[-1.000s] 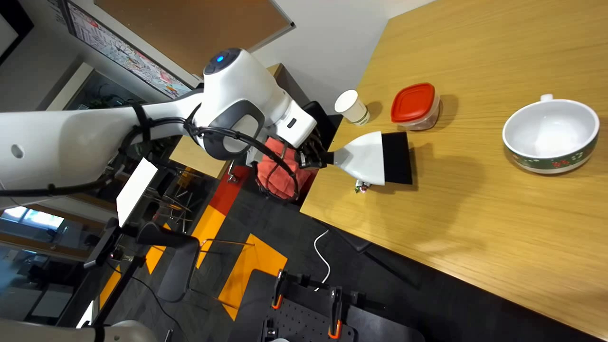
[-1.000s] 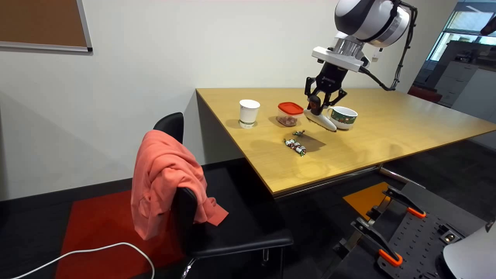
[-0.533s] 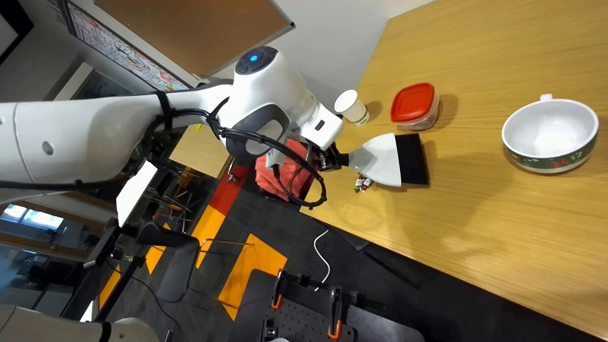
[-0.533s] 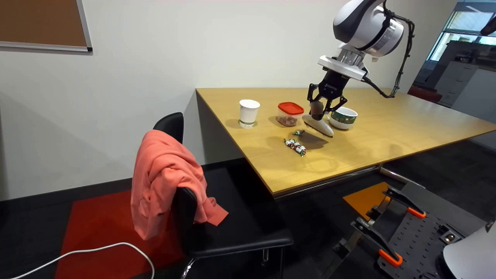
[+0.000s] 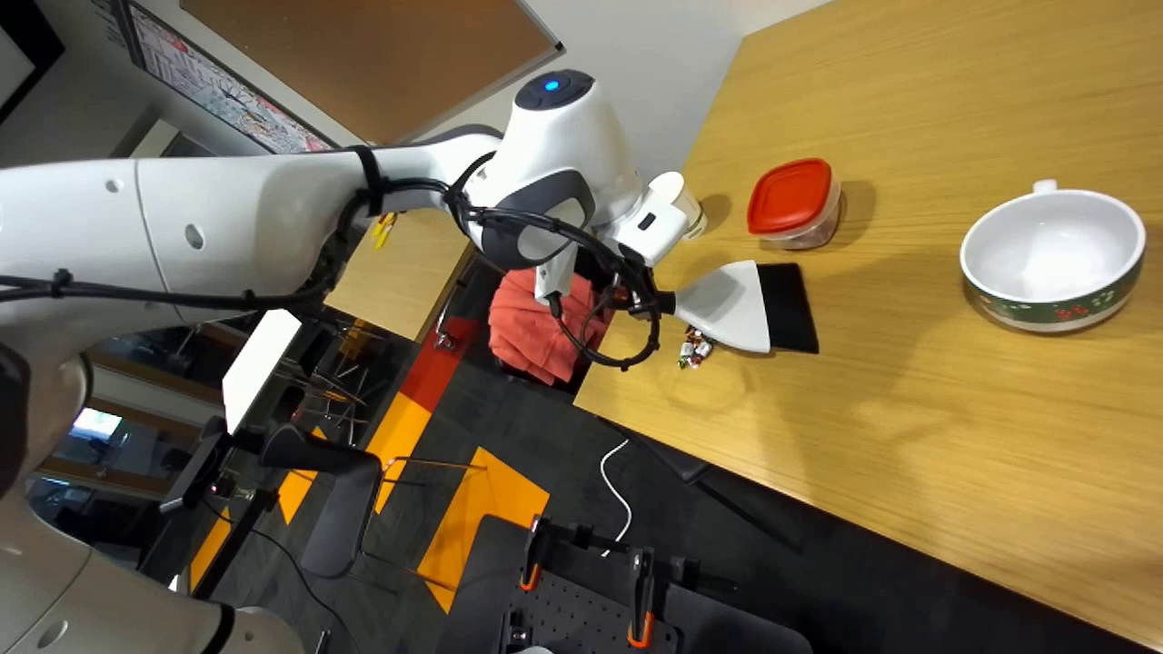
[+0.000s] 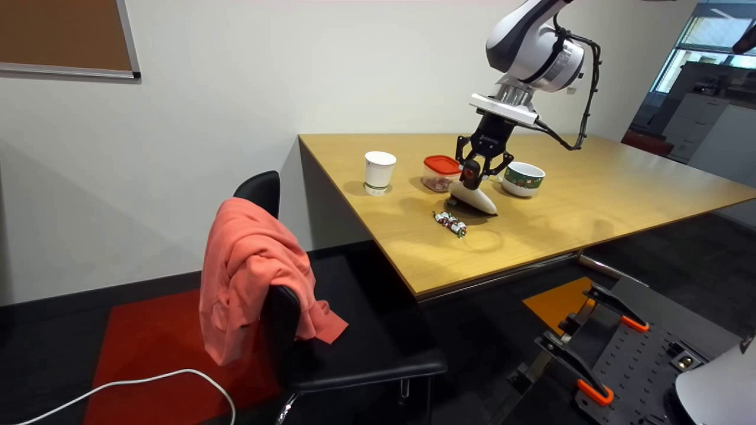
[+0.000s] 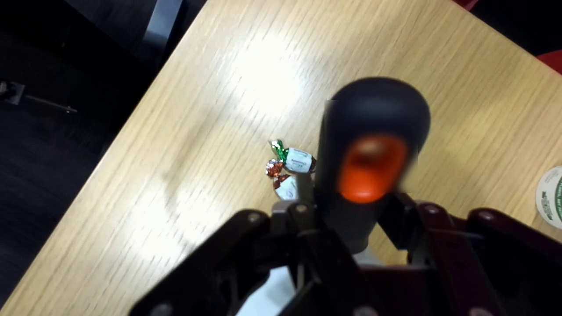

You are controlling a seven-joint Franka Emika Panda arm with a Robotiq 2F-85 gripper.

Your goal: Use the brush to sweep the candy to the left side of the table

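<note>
1. The brush (image 5: 724, 306) is clamped by its handle (image 7: 382, 103) between the jaws of the gripper (image 6: 474, 173).
2. The brush is held low over the table (image 6: 425, 260), its black bristles (image 5: 788, 307) set farthest from the grip; whether they touch the wood cannot be told.
3. The candy (image 6: 450, 224), a small wrapped cluster, is seen lying just beside the brush, near a corner of the table; in the wrist view it is partly hidden.
4. A red-lidded container (image 6: 438, 182) and a white cup (image 6: 378, 172) are seen farther off.
5. A white bowl (image 5: 1054, 312) with a green band is set well apart from the candy.
6. A coral garment (image 6: 254, 260) is draped over a black chair (image 6: 366, 363) past the table's edge.
</note>
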